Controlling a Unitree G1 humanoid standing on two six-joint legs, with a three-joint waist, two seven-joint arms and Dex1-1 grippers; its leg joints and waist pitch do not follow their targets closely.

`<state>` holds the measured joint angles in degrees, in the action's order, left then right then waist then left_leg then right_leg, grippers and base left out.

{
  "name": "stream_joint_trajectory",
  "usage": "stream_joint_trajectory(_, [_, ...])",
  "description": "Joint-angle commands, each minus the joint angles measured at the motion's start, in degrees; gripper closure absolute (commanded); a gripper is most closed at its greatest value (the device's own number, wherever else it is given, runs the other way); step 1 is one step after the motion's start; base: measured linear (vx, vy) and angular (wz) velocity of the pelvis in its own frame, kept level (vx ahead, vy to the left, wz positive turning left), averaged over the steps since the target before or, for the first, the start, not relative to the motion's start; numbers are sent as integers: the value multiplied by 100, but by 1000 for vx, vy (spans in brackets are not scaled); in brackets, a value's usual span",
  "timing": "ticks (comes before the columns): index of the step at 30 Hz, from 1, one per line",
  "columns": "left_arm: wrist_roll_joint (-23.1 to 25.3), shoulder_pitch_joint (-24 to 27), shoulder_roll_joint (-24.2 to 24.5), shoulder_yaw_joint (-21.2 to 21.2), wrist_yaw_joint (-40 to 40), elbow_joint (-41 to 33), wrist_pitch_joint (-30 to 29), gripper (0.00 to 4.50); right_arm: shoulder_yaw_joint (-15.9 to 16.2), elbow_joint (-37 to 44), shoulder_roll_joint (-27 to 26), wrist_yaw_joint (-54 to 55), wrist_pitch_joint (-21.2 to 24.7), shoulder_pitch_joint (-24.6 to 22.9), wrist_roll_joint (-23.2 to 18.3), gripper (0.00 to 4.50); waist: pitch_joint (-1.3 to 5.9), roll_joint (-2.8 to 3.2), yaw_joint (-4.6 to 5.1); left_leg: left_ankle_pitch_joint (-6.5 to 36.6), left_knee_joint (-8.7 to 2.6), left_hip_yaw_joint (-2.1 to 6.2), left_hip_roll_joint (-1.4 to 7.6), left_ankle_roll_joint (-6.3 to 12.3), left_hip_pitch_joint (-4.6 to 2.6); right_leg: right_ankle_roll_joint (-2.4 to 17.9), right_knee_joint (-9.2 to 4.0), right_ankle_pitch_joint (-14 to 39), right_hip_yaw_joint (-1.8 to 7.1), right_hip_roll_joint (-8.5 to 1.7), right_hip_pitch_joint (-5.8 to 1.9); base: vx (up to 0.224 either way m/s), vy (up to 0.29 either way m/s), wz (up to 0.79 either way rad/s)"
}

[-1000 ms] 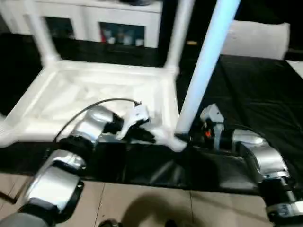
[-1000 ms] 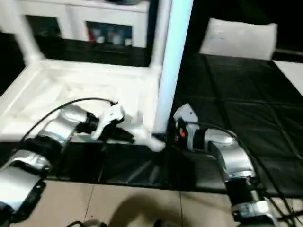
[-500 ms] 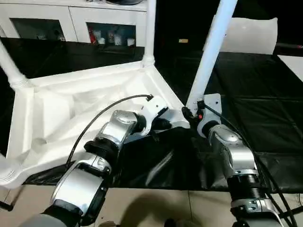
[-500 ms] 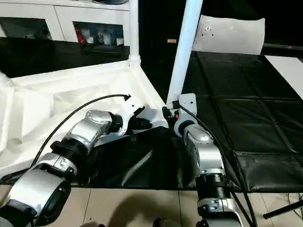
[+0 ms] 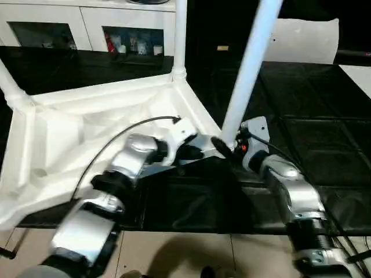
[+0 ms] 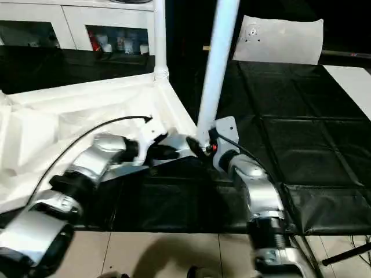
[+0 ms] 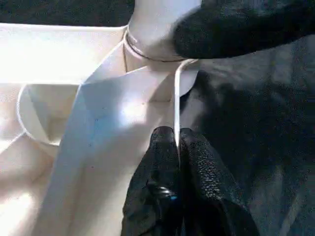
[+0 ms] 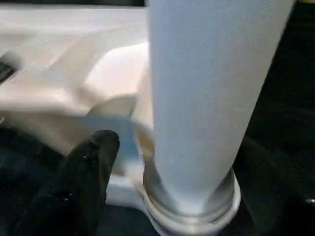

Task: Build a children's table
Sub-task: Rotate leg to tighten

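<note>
The children's table's white tabletop (image 5: 87,133) lies upside down on the black mat, ribbed underside up. Three legs stand in its corner sockets: one at the near right corner (image 5: 249,69), one at the far corner (image 5: 179,35), one at the left (image 5: 11,87). My left gripper (image 7: 176,147) is shut on the tabletop's thin rim close to the near right socket. My right gripper (image 5: 227,146) is open at the base of that leg (image 8: 206,98). One of its fingers (image 8: 83,177) stands a little apart from the tube.
The black mat (image 5: 313,127) covers the work surface, and its front edge meets the tiled floor (image 5: 174,255). White glass-door cabinets (image 5: 87,29) line the back. A flat white sheet (image 5: 301,40) stands at the back right.
The right gripper's fingers have come apart around the leg's base. The left gripper keeps its hold on the rim. The tabletop has turned on the mat, and its legs with it.
</note>
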<state>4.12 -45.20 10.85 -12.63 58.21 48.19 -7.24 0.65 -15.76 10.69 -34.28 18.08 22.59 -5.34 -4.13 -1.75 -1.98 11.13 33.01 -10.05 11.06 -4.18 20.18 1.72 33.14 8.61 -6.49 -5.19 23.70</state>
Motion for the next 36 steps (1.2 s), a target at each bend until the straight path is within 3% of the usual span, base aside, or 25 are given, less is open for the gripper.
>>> stream_joint_trajectory(1, [-271, 2, -65, -2, 318, -197, 308, 450, 220, 178, 32, -377, -133, 16, -130, 23, 435, -16, -48, 627, -319, 32, 203, 595, 25, 1168, -343, 1247, 346, -382, -415, 0, 0, 0])
stream_joint_trajectory(4, [-358, 66, 189, -175, 1256, -216, 635, 450, 261, 198, 546, -1287, -281, -36, -236, 4, 439, -8, -70, 638, -313, 29, 221, 644, 1, 1305, -313, 1039, 361, -381, -406, 0, 0, 0])
stream_joint_trajectory(7, [-308, 69, 300, -277, 1583, -180, 812, 450, 309, 202, 760, -1689, -296, -32, -327, 4, 437, -24, -94, 657, -308, 22, 229, 679, -9, 1422, -285, 869, 366, -383, -393, 0, 0, 0])
stream_joint_trajectory(9, [-232, 37, 420, -405, 1936, -107, 1001, 450, 464, 189, 1041, -2293, -388, -22, -423, 4, 434, 0, -178, 761, -310, 16, 240, 644, -45, 1379, -307, 1050, 364, -388, -390, 0, 0, 0])
stream_joint_trajectory(13, [-185, 7, 514, -512, 2229, -82, 1115, 450, 571, 192, 1234, -2798, -423, -21, -521, 4, 434, -23, -245, 786, -310, 16, 260, 578, -27, 1345, -282, 1097, 358, -387, -401, 0, 0, 0])
stream_joint_trajectory(14, [-134, -15, 611, -606, 2501, -67, 1231, 450, 618, 204, 1365, -3190, -359, -10, -673, 30, 434, -27, -289, 819, -305, 9, 259, 556, -34, 1300, -296, 1211, 356, -391, -394, 0, 0, 0])
stream_joint_trajectory(18, [-25, -49, 791, -768, 2909, -14, 1484, 450, 751, 166, 1574, -3762, -329, 31, -818, 66, 423, -41, -350, 851, -308, 10, 269, 509, -24, 1208, -302, 1369, 355, -395, -382, 0, 0, 0])
stream_joint_trajectory(24, [64, -107, 942, -893, 3174, 106, 1783, 450, 902, 70, 1701, -4194, -432, 87, -865, 111, 427, -49, -381, 845, -301, 21, 248, 424, -8, 1048, -325, 1675, 344, -401, -381, 0, 0, 0])
stream_joint_trajectory(36, [107, -235, 966, -946, 3354, 340, 2050, 450, 1075, -65, 1731, -4603, -523, 131, -923, 208, 433, -46, -419, 753, -295, 18, 255, 443, -15, 1109, -304, 1539, 340, -398, -377, 0, 0, 0])
